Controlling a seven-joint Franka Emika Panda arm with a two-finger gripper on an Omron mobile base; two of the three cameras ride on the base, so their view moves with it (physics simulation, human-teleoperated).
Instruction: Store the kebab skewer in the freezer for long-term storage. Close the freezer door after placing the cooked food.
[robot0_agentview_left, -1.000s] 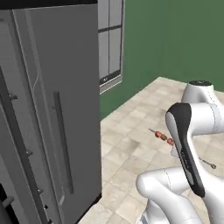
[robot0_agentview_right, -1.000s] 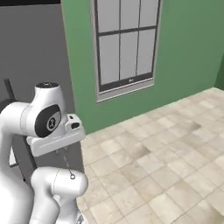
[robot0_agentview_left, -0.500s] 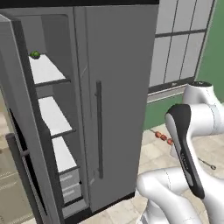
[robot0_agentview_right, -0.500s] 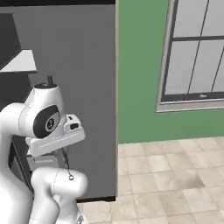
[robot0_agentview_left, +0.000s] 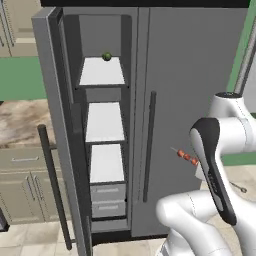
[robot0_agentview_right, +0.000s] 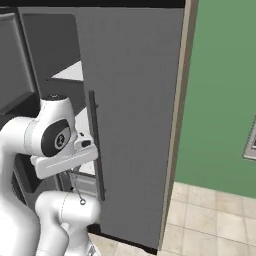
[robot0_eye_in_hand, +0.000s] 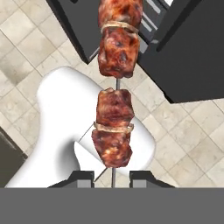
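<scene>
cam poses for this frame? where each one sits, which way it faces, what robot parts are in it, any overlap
Left base view: behind the arm's left, facing the open freezer; arm at lower right, kebab skewer held out.
Right base view: behind the arm's right, facing the plain fridge door; arm at lower left.
Hand view: on the hand, looking along the gripper, shut on the skewer, floor tiles beyond.
Shared: both base views show the fridge and arm.

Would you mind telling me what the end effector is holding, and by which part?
The end effector holds the kebab skewer by a meat chunk partway along it.
</scene>
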